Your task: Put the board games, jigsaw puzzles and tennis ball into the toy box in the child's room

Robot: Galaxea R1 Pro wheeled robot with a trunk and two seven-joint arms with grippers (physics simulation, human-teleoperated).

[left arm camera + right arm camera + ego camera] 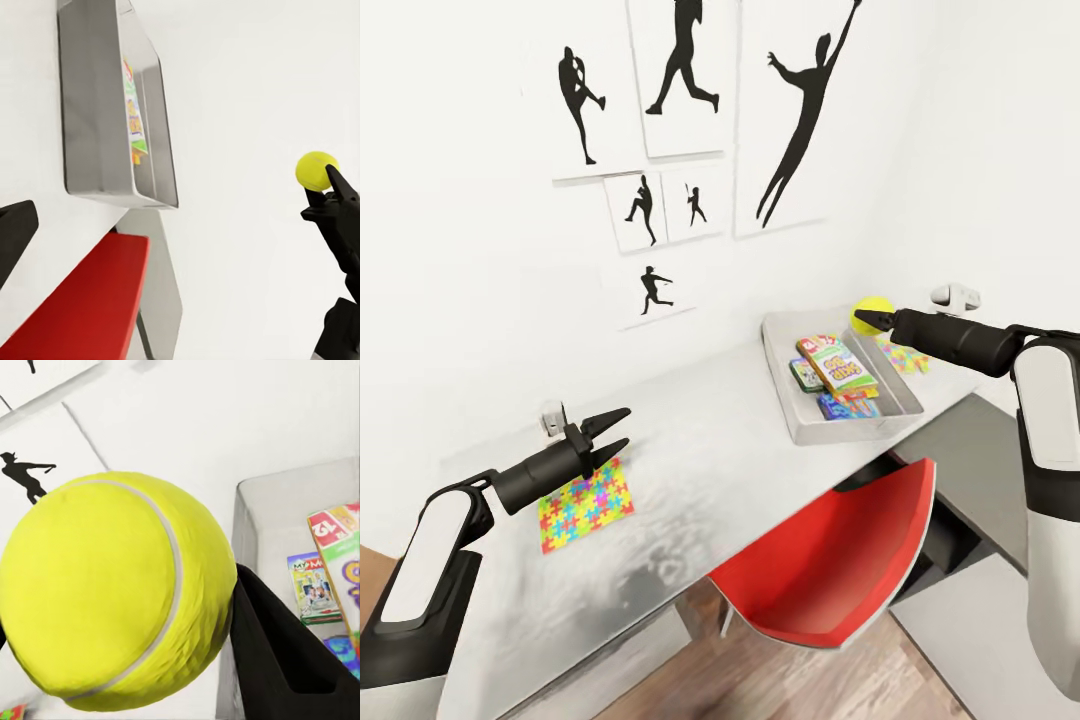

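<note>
The tennis ball [872, 314] was held clamped in the right gripper [863, 321], above the far rim of the toy box [785, 385] on the table [700, 470]. Three board games [836, 366] lay inside. The left gripper [614, 432] was observed spread wide, empty, over a jigsaw puzzle [585, 503].
</note>
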